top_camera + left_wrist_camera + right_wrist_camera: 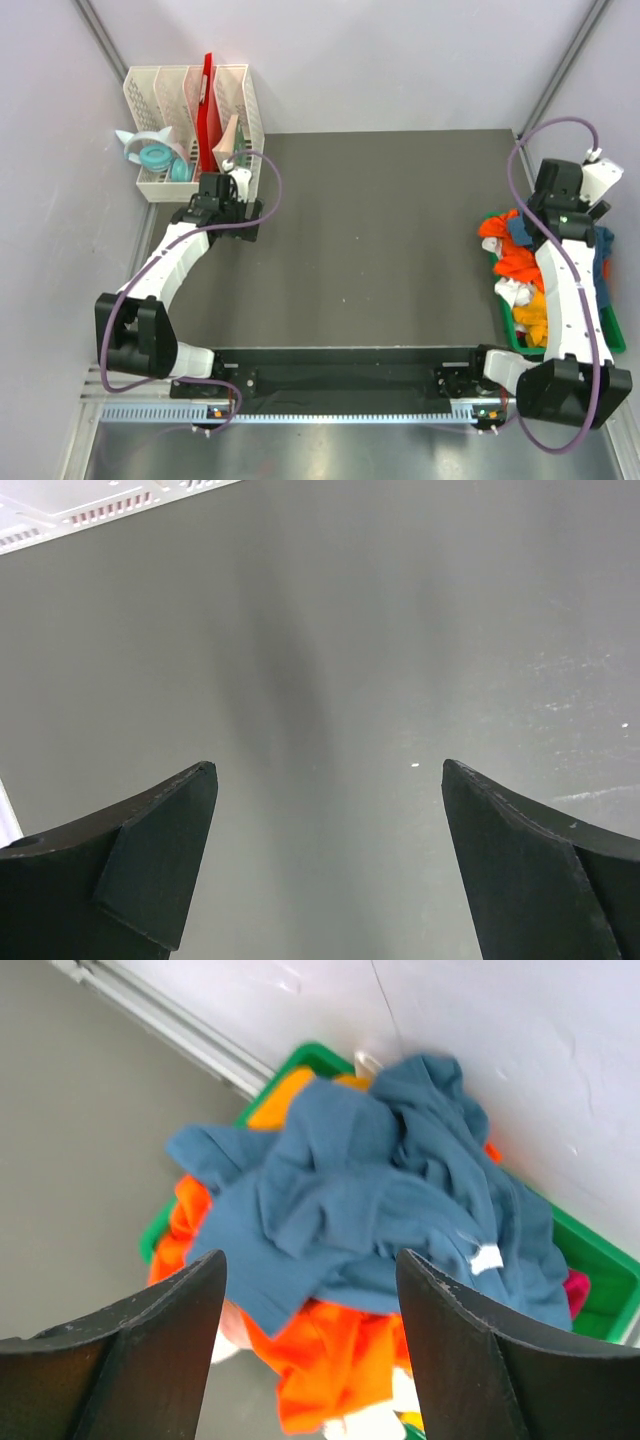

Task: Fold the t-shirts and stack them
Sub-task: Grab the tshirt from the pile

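Lying crumpled on top of the heap, the teal-blue t-shirt [370,1190] is sitting just ahead of and below the right pincer [310,1260], with a small white tag [487,1258] showing on it near the finger at the right of the wrist view. Orange t-shirts [320,1360] are bulging out from under it, closest to the fingertips, and a scrap of magenta fabric [575,1290] is peeking out on the far right. From above, yellow fabric [530,315] and white fabric [512,292] are showing lower in the same pile, back toward that arm's base. All of it is resting in the green bin [600,1270], which is standing against the wall [500,1020] beyond the pincer.

The right pincer is hovering over the pile with its jaws standing well apart, the cloth showing between them and nothing clamped; whether the tips are touching fabric I cannot tell.

Well apart, the left pincer [330,770] is hanging wide open and holding nothing, with only the bare dark table [350,630] beneath it and a white rack [190,90] just beyond it.
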